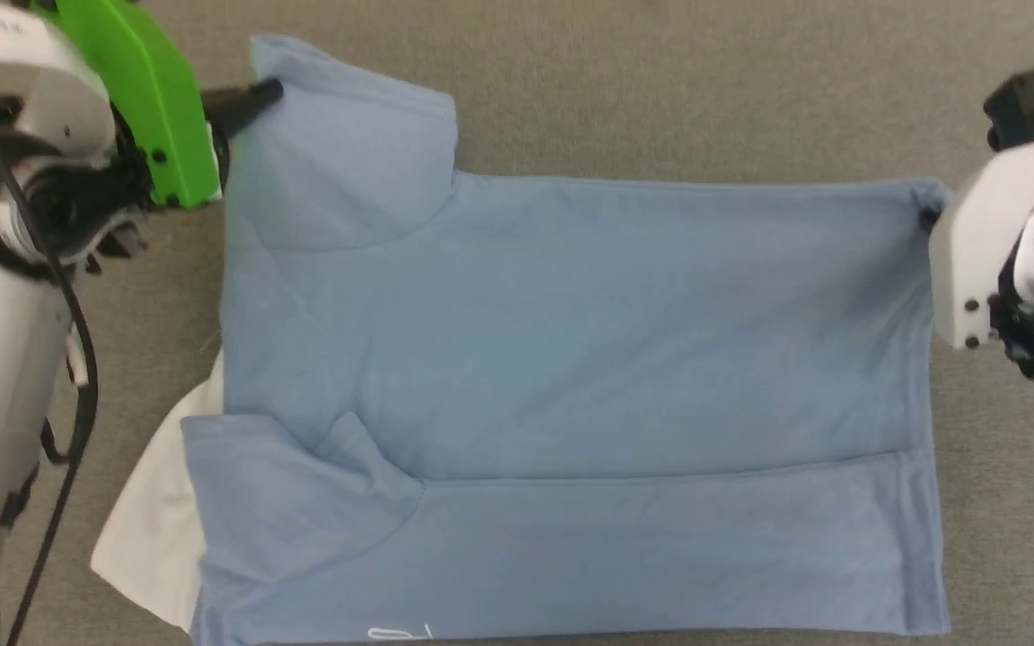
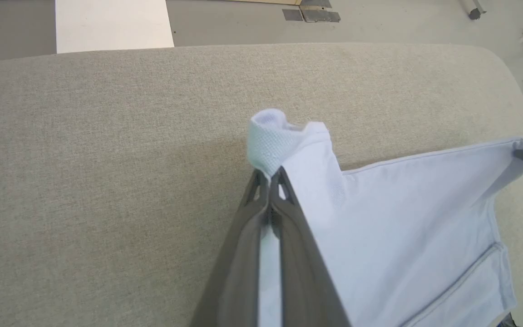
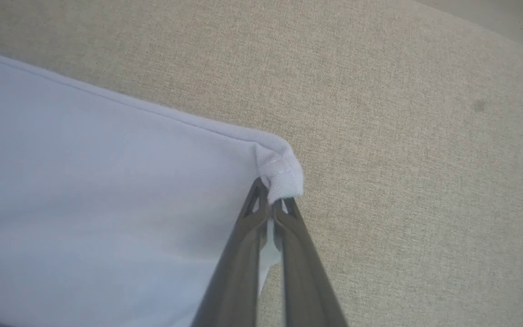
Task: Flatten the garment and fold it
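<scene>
Left wrist view: fingers [image 2: 298,254] pinch garment [image 2: 402,218].

Garment [image 1: 571,359]: soft matt knit (fine pique at corners); tabletop [image 1: 661,90]: coarse matt weave.

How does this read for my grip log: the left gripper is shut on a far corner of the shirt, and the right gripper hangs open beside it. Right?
The right gripper is not open: the right wrist view shows it shut on another far corner of the shirt. The left gripper is shut as you said.
</scene>
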You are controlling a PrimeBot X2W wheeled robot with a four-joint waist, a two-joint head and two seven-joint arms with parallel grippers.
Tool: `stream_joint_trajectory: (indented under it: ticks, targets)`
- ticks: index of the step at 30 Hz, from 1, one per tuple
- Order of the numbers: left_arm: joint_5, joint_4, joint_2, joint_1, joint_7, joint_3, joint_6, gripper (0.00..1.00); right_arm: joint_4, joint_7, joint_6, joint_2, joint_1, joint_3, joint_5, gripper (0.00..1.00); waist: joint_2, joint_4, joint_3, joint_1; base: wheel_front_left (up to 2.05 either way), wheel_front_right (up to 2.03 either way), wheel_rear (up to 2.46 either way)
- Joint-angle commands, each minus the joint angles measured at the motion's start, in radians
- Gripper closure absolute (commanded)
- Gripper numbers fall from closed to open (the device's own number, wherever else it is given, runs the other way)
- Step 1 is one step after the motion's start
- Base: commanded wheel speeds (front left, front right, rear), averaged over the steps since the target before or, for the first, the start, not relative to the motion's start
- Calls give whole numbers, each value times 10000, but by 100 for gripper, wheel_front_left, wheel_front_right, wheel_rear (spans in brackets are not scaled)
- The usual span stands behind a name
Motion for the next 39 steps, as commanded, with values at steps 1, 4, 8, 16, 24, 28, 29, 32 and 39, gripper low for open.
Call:
stream_joint_trajectory:
  ticks: [1, 4, 8, 16, 24, 28, 29, 32, 39]
  targets:
    - [-75, -139, 51, 374, -112, 45, 6, 100, 24, -201, -13, -105, 247, -77, 136, 100, 44, 160, -1121, 0, 0, 0, 0]
    - [-231, -598, 114, 1151, -336, 160, 186, 100, 52, -610, -13, -286, 802, -158, 435, 100, 44, 216, -1700, 0, 0, 0, 0]
    - [-398, -1191, 316, 2352, -679, 405, 587, 100, -2, -1099, -13, -395, 1567, -242, 827, 100, 44, 246, -2354, 0, 0, 0, 0]
    - [-1069, -2503, 623, 5127, -1386, 1191, 1527, 100, -287, -1535, -13, -475, 3303, -493, 1498, 100, 44, 290, -2981, 0, 0, 0, 0]
    - [-1668, -3302, 545, 7725, -2193, 1898, 2189, 100, -309, -1849, -13, -104, 4646, -665, 1732, 100, 44, 276, -2824, 0, 0, 0, 0]
    - [-2022, -3089, 287, 8604, -2461, 2085, 2272, 100, 0, -2069, -13, 227, 5051, -755, 1664, 100, 44, 261, -2595, 0, 0, 0, 0]
    - [-2175, -2643, 157, 8992, -2507, 2093, 2301, 100, 351, -2193, -13, 434, 5273, -751, 1523, 100, 44, 221, -2461, 0, 0, 0, 0]
    - [-2272, -2115, 35, 9135, -2462, 2031, 2332, 100, 744, -2265, -13, 577, 5426, -625, 1394, 100, 44, 178, -2428, 0, 0, 0, 0]
    - [-2357, -1178, -97, 9090, -2194, 1832, 2417, 81, 1254, -2468, -13, 769, 5494, -514, 1266, 100, 44, 73, -2487, 0, 0, 0, 0]
